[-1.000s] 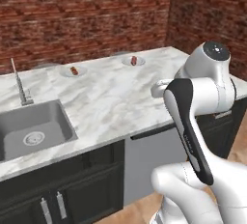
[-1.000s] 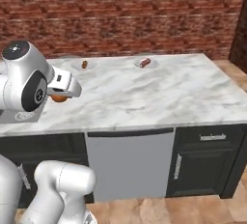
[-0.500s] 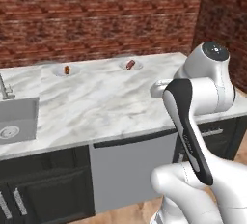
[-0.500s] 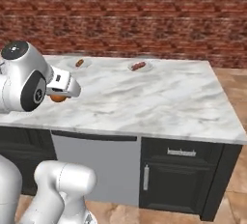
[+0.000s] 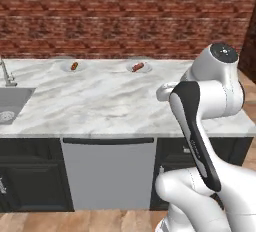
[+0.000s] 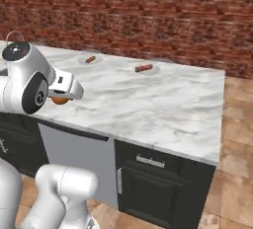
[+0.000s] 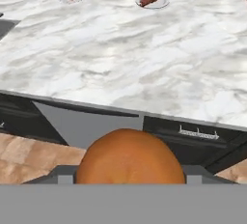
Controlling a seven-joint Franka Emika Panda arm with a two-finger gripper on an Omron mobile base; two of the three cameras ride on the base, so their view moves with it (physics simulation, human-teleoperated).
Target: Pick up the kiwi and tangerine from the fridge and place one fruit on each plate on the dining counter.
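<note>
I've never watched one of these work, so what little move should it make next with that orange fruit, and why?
Probably carry the tangerine forward over the dining counter toward a plate. The gripper holds it near the front edge, while both plates sit along the far side, each with something small on it.

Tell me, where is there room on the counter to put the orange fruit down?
Most of the marble counter is bare, from the front edge back to the two plates. The left plate and right plate near the brick wall already hold small brown bits. The sink takes the far left.
</note>
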